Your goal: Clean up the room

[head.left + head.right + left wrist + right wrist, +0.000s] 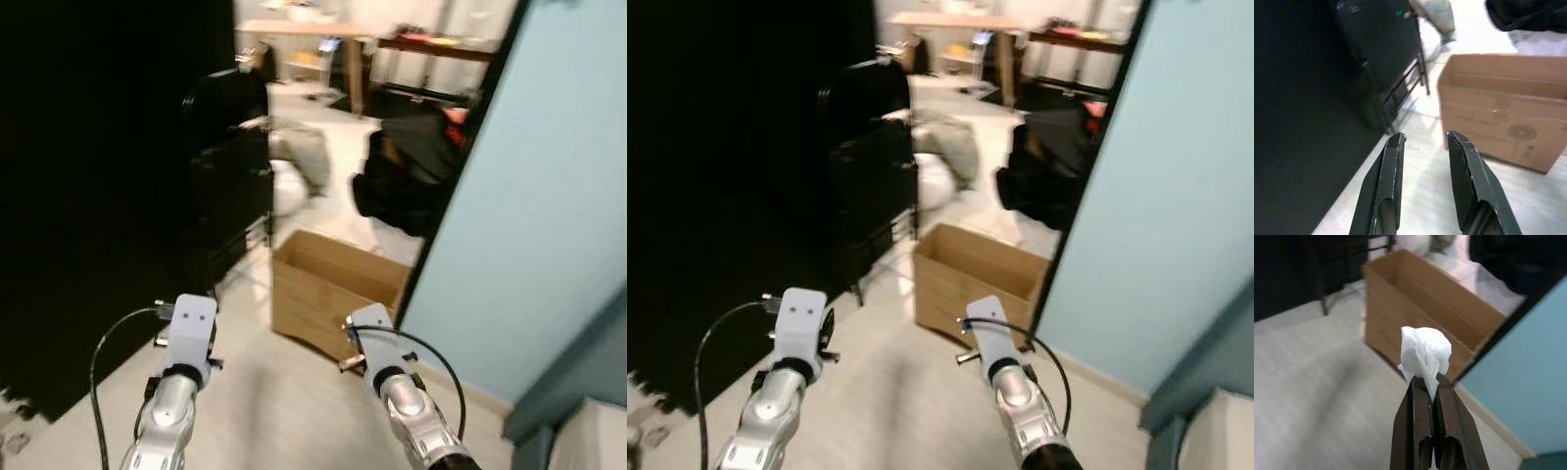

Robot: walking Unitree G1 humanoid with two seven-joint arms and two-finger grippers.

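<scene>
One tissue wad (pixel 1425 354) clenched in right gripper (pixel 1426 382) | short of cardboard box (pixel 333 289), drop pending | left gripper (pixel 1425 142) released, empty, also near box

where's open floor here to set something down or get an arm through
Bare pale floor lies between the black stand, the cardboard box and the blue wall. Beyond the box it is crowded with dark bags. The right gripper holds a crumpled tissue.
</scene>
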